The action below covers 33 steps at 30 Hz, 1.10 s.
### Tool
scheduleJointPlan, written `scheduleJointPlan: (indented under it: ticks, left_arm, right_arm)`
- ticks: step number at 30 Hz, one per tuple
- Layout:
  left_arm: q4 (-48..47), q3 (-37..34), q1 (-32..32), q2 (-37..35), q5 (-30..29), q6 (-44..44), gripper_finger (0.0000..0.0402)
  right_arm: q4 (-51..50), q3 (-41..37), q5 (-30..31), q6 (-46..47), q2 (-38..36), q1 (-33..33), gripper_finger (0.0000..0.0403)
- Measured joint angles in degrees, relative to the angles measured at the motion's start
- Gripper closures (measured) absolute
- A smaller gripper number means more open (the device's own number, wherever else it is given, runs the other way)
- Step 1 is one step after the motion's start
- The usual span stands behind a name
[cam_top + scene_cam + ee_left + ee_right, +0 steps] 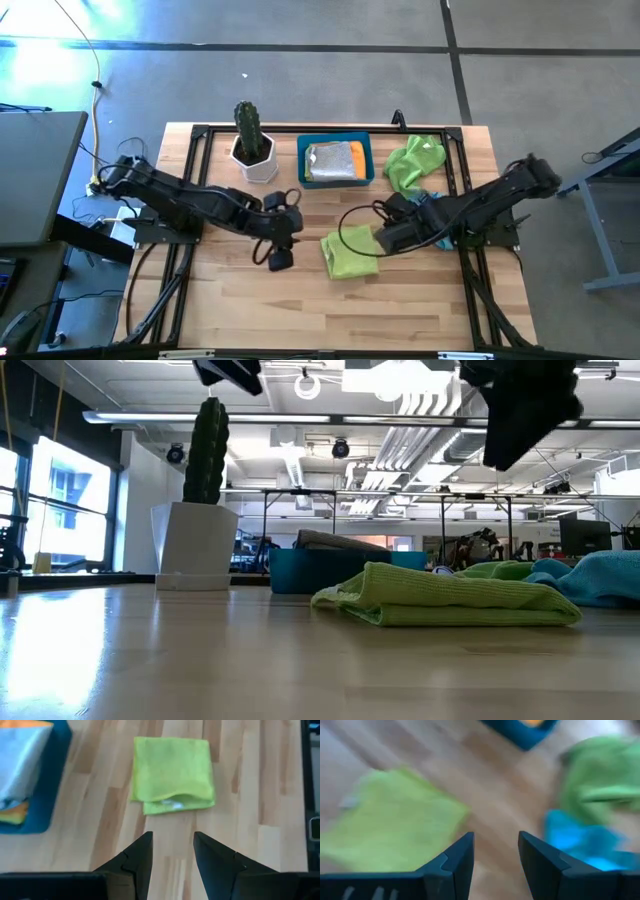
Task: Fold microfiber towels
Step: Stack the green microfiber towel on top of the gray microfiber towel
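While folded, green towel point(350, 254) between grippers (apart)

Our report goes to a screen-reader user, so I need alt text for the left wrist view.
A folded lime green towel lies flat on the wooden table, just beyond the open, empty left gripper. At one edge, a blue bin holds folded grey and orange cloths.

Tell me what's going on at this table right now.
A two-arm robot is folding microfiber towels. One lime green towel lies folded on the wooden table, with nothing gripping it. The left gripper hangs open beside it, and the right gripper is open above the table between it and an unfolded pile, a second green towel and a light blue towel. Finished towels sit in the blue bin.
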Motion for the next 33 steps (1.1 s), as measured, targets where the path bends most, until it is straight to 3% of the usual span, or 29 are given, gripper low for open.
scheduleJointPlan:
  ticks: [7,12,21,33]
  left_arm:
    - [11.6,0.0,0.1,6.5,4.6,0.0,0.0268]
    - [15.9,0.0,0.5,11.8,6.7,-2.8,0.0268]
    - [21.4,0.0,0.4,19.5,9.4,-5.9,0.0268]
    - [31.6,0.0,1.9,27.8,5.4,-7.5,0.0268]
  right_arm:
    - [36.7,-19.0,-4.1,-2.6,-8.3,-0.8,0.0258]
    - [49.3,-25.1,-10.2,-6.5,-7.9,-3.0,0.0248]
    - [52.6,-26.2,-11.9,-19.1,-7.5,-6.6,0.0196]
    - [54.1,-26.2,-20.3,-37.9,0.0,-15.2,0.0195]
